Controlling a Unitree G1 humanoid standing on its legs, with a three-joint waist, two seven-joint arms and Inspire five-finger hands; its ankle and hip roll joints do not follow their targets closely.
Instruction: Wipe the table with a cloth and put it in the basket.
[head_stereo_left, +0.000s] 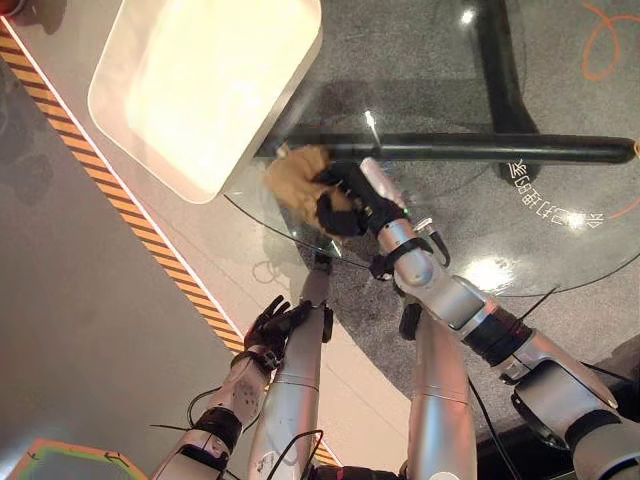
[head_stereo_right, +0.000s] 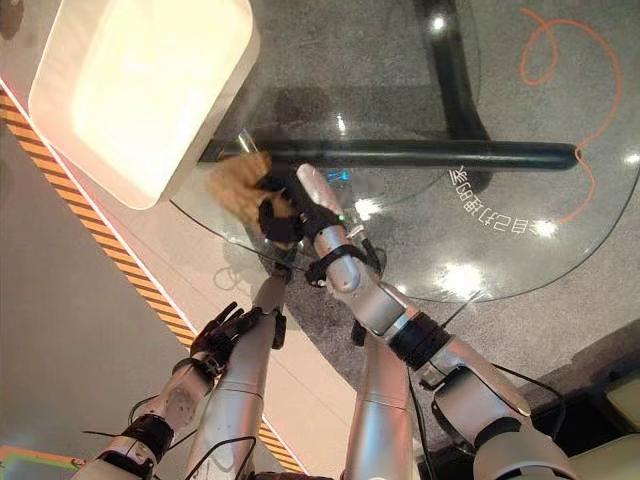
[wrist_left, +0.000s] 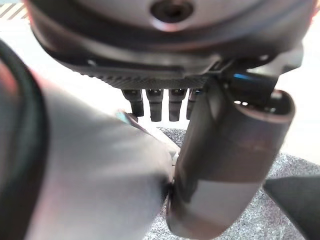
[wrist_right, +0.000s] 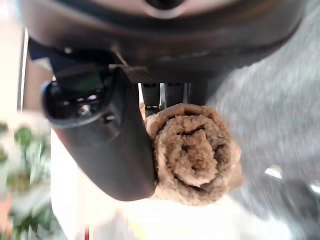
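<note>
A tan terry cloth (head_stereo_left: 296, 178) lies bunched on the round glass table (head_stereo_left: 520, 250) near its left edge, beside the white basket (head_stereo_left: 200, 85). My right hand (head_stereo_left: 345, 205) is on the cloth, with fingers and thumb curled round it. In the right wrist view the cloth (wrist_right: 192, 150) shows as a tight roll pinched between the thumb and the fingers. My left hand (head_stereo_left: 272, 325) hangs low off the table's near-left side, its fingers relaxed and holding nothing; the same hand (wrist_left: 160, 102) shows its straight fingers in the left wrist view.
The white basket stands at the table's left, partly over its edge, with a pale interior. A black bar (head_stereo_left: 470, 148) of the table's frame runs under the glass. An orange-and-black striped line (head_stereo_left: 120, 200) crosses the floor on the left.
</note>
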